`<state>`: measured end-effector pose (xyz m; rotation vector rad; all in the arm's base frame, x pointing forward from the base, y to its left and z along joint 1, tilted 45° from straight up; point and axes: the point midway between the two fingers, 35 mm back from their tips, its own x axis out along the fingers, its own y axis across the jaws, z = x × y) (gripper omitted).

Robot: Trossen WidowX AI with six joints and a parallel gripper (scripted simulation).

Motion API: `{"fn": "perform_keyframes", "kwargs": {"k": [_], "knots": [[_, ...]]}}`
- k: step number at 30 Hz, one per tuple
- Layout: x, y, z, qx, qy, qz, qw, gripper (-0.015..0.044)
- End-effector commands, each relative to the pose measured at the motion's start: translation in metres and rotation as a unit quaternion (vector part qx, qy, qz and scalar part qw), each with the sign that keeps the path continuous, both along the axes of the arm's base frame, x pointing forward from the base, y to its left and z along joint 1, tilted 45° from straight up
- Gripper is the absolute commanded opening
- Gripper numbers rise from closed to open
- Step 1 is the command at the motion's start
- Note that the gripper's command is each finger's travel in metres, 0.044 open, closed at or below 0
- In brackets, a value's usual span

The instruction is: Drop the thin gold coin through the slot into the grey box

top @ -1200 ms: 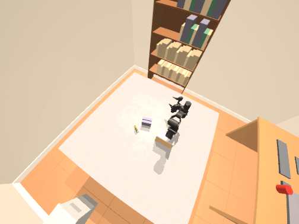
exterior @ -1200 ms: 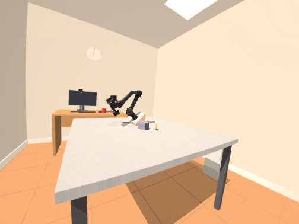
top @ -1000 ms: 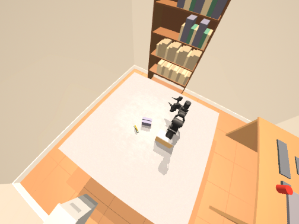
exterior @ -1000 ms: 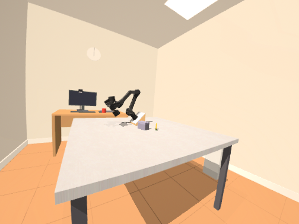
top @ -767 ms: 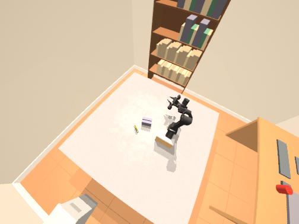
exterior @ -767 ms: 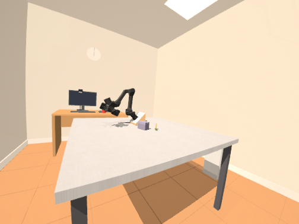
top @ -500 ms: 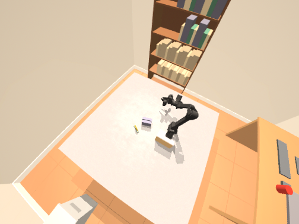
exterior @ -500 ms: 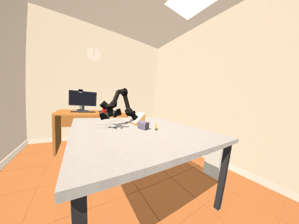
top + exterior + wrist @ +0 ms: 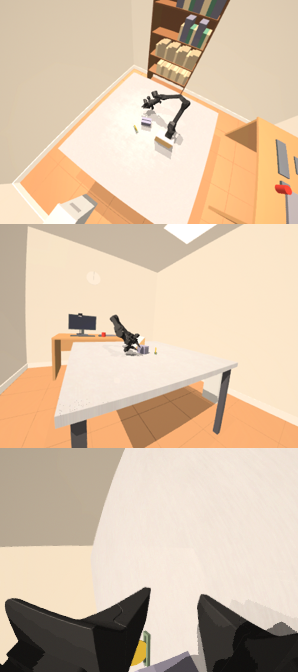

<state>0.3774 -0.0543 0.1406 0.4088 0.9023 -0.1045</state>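
The gold coin (image 9: 135, 128) (image 9: 155, 349) (image 9: 139, 651) stands on edge in its dark-green holder (image 9: 147, 645) on the white table (image 9: 118, 160) (image 9: 118, 378). The grey box (image 9: 146, 121) (image 9: 143, 349) with a dark slot in its lid sits just right of the coin. My gripper (image 9: 145, 104) (image 9: 130, 347) (image 9: 174, 597) hovers above the table behind the box, a short way from box and coin. Its fingers stand partly apart, and part of the coin in its holder and a corner of the box show between them. In the wrist view the left finger hides part of the coin.
The arm's base stands on a white block (image 9: 163, 145) near the box. A bookshelf (image 9: 183, 38) stands beyond the table's far end. A desk (image 9: 63, 338) holds a monitor (image 9: 82, 322) and a red cup (image 9: 103, 334).
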Motion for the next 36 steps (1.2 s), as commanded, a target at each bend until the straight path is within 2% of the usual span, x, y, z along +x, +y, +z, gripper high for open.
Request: {"fn": "perform_keyframes", "kwargs": {"k": [1,5,10,14,19,27,31,36], "knots": [[0.002,0.037,-0.03,0.01,0.094,-0.029,0.995,0.0161],[-0.004,0.082,-0.063,-0.027,0.201,-0.068,0.977,0.0161],[-0.023,0.136,-0.095,-0.135,0.287,-0.114,0.941,0.0161],[-0.043,0.176,-0.111,-0.251,0.298,-0.139,0.911,0.0161],[-0.067,0.219,-0.122,-0.378,0.249,-0.146,0.88,0.0161],[-0.067,0.219,-0.123,-0.383,0.246,-0.146,0.879,0.0161],[-0.064,0.197,-0.145,-0.383,0.245,-0.146,0.879,0.0161],[-0.063,0.193,-0.15,-0.383,0.245,-0.146,0.879,0.0161]]}}
